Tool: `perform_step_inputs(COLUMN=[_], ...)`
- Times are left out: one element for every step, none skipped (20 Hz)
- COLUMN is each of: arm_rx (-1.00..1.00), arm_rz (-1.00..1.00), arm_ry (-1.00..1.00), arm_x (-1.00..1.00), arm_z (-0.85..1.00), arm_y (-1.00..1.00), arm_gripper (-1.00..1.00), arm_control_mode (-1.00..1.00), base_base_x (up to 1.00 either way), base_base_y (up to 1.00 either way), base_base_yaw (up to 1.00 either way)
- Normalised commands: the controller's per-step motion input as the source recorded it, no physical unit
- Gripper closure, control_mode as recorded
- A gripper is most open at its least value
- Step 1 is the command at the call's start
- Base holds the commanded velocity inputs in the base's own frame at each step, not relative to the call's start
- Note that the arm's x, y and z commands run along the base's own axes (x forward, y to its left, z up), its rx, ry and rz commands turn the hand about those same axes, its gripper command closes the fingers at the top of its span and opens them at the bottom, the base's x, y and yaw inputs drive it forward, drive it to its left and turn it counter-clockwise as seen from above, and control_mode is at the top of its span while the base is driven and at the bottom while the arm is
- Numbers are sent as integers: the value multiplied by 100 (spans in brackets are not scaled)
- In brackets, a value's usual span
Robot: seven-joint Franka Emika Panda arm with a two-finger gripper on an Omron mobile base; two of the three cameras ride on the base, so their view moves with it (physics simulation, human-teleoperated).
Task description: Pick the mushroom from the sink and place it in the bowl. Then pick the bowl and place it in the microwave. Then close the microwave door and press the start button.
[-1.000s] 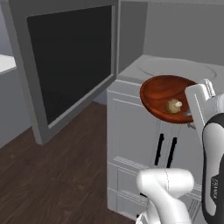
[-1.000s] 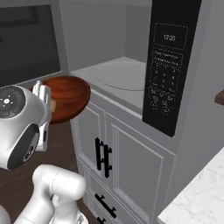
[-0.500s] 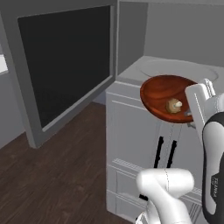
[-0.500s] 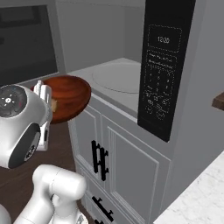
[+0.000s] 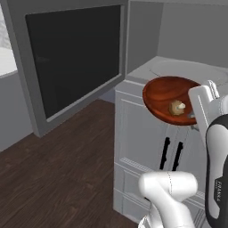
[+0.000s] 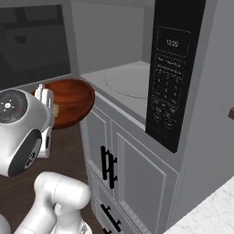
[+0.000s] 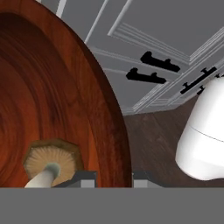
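A white robot arm's hand grips the rim of a wide, shallow, glossy reddish-brown wooden bowl, one dark fingertip inside the rim and one outside, and holds it in the air just in front of the open boxy grey microwave. A small tan-brown mushroom with a pale whitish stem lies inside the bowl near the gripped edge; the hand view shows its cap and stem resting on the wood grain close to the inner fingertip. The bowl sits level with the microwave's grey floor, at its front lip, with the pale round turntable farther in. The wide grey-framed microwave door with its large black glass window stands swung open to the left. To the right of the opening, the dark control panel shows a lit clock. Below the microwave are pale grey cabinet doors with black handles, and dark wood flooring lies beneath.
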Motion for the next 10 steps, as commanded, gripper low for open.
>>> perform_step_inputs(arm_rx=[0, 0, 0, 0, 0, 0, 0, 0, 0, 0], arm_rz=[0, 16, 5, 0, 0, -1, -8, -14, -18, -22], arm_ry=[0, -10, -7, -9, -9, -9, -6, 0, 0, 1], arm_x=[0, 0, 0, 0, 0, 0, 0, 0, 4, 7], arm_z=[0, 20, 21, 26, 40, 47, 52, 53, 58, 58], arm_y=[0, 0, 0, 0, 0, 0, 0, 0, 0, 0], arm_gripper=[100, 100, 100, 100, 100, 100, 100, 100, 100, 100], arm_control_mode=[100, -100, -100, -100, -100, -100, -100, -100, -100, -100], base_base_x=[0, 0, 0, 0, 0, 0, 0, 0, 0, 0], base_base_y=[0, 0, 0, 0, 0, 0, 0, 0, 0, 0], base_base_yaw=[26, 0, 0, 0, 0, 0, 0, 0, 0, 0])
